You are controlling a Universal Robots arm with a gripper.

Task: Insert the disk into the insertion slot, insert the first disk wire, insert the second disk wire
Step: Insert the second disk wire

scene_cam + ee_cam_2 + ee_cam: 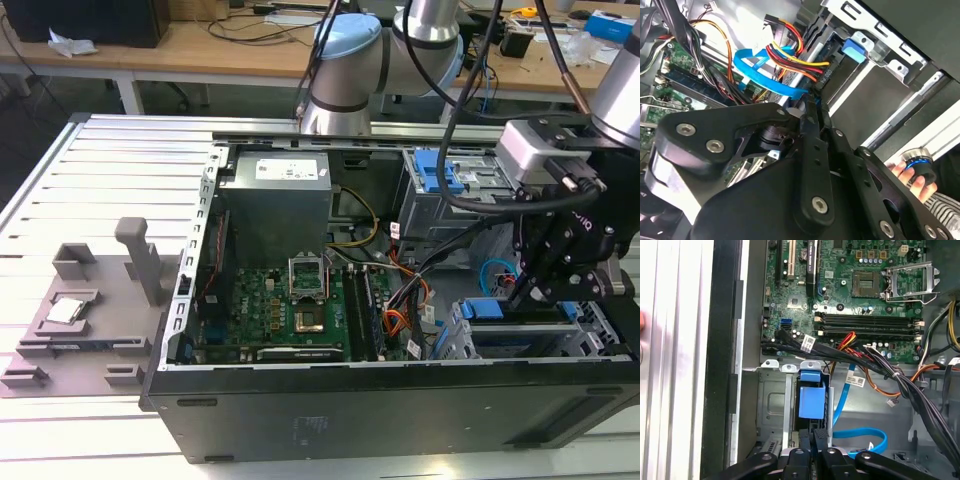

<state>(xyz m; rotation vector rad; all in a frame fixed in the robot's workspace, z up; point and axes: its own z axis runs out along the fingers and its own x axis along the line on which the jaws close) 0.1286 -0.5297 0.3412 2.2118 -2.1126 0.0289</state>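
The disk [811,395], seen by its bright blue frame, sits inside the insertion slot of the silver cage [771,405] at the case's front corner, on the exterior view's right [490,308]. My gripper [812,437] hangs right at the disk's rear end [530,290], fingers pressed close together. A flat blue wire [760,75] loops round and ends at my fingertips [805,102], its plug hidden between them. Just past the tips lies a black connector [824,77] on red, yellow and orange wires, at the disk's edge.
The green motherboard [290,300] and grey power supply [275,205] fill the case's left part. A taller grey cage with blue latches [440,175] stands behind. A black wire bundle [910,390] crosses near the slot. A hand [902,175] holds a round knob outside the case.
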